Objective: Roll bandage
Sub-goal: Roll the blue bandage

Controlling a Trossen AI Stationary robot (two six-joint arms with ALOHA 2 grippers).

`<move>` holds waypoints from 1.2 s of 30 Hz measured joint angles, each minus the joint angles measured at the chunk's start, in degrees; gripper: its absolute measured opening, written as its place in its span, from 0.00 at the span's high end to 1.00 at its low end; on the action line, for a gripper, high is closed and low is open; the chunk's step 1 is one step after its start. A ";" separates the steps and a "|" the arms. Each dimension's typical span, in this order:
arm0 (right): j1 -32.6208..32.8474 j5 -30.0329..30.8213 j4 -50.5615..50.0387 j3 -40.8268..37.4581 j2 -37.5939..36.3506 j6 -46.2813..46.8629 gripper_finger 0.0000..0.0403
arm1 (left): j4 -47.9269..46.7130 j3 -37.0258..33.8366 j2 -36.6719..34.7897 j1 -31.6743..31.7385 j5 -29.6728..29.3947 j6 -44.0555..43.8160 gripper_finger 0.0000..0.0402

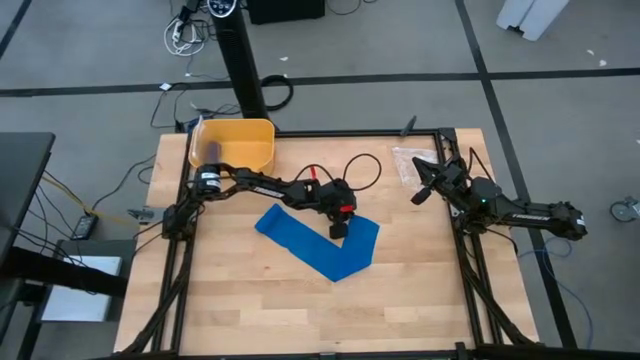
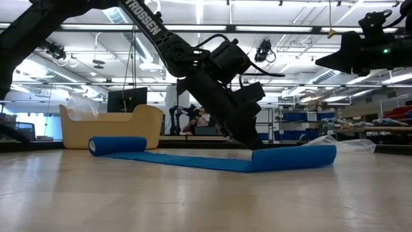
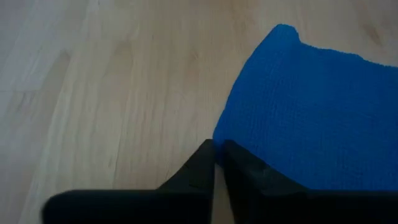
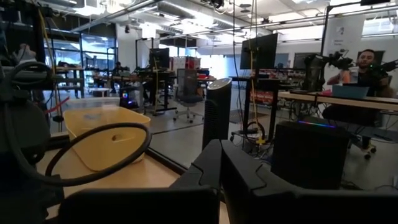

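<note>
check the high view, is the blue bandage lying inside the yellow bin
No, the bandage lies spread on the wooden table in a bent V shape, apart from the yellow bin at the table's far left corner.

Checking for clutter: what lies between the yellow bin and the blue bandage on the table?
Bare wood only; the high view shows nothing resting on the table between the bin and bandage, though the left arm passes above.

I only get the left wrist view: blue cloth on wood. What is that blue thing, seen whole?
Observer: It's the bandage, a long band lying in a V on the table.
Operator: Where's the other arm?
Observer: The right gripper waits by the table's right edge, shut and raised off the wood.
Operator: Anything else there?
Observer: A yellow bin at the far left corner.
</note>
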 joint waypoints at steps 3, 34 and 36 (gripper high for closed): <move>0.00 -0.02 0.00 0.00 0.00 0.02 0.98 | 0.09 0.00 0.04 -0.43 -0.34 -0.13 0.98; -0.01 -7.26 0.02 0.00 -0.01 4.91 0.98 | 0.36 7.96 -6.19 -20.77 -9.04 -8.58 1.00; 0.00 -8.83 0.02 0.00 -0.02 6.43 0.98 | 1.36 7.91 -6.17 -21.88 -9.37 -9.75 1.00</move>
